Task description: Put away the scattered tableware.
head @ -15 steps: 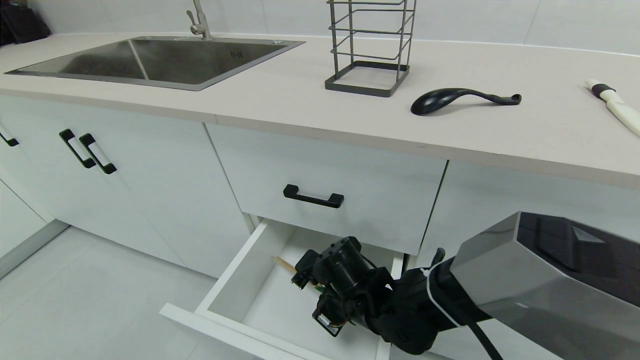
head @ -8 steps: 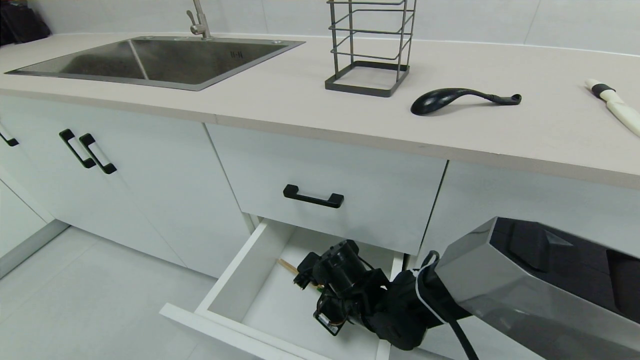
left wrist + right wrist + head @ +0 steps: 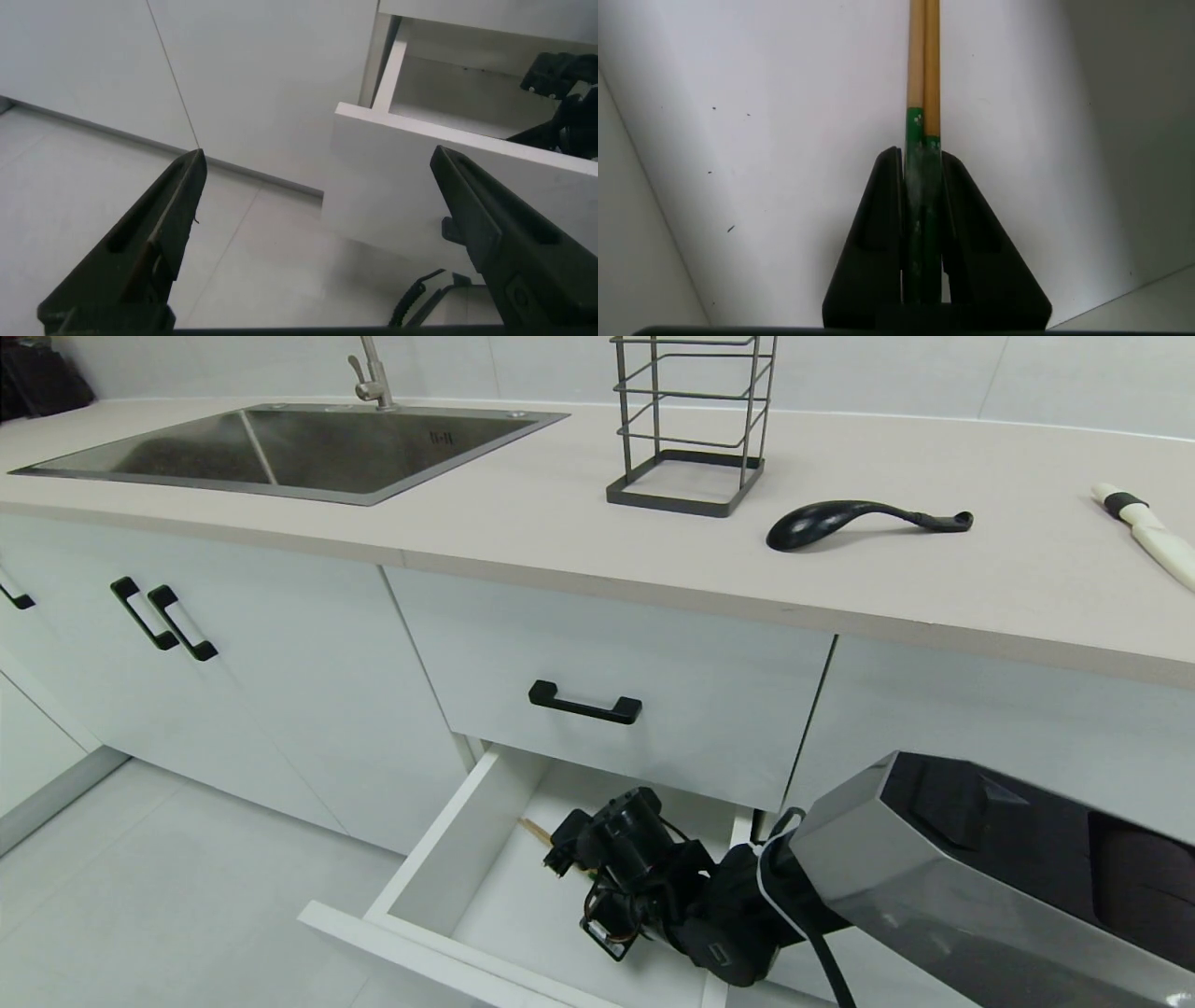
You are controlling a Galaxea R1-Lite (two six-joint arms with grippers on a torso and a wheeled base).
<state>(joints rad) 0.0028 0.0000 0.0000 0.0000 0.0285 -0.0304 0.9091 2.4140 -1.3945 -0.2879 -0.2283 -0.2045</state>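
The right gripper [image 3: 923, 163] is clamped on two chopsticks [image 3: 924, 56], slim pale wood with green-painted ends, inside the open white drawer [image 3: 439, 859]. Its arm has slid slightly leftward since a second ago. The left gripper [image 3: 318, 159] hangs spread wide above the floor. A glossy black curved spoon [image 3: 840, 518] lies on the matte counter [image 3: 523, 523].

the right arm [image 3: 943, 859] wears a faceted silver-grey shell with a glossy black inset panel. a black fabric sleeve [image 3: 738, 924] covers its wrist, bound by a pale band, and a black cable [image 3: 834, 980] runs out below. the right gripper [image 3: 922, 163] has matte black, wedge-shaped fingers. the left gripper [image 3: 318, 159] has long dark fingers [image 3: 154, 243] with recessed slots.
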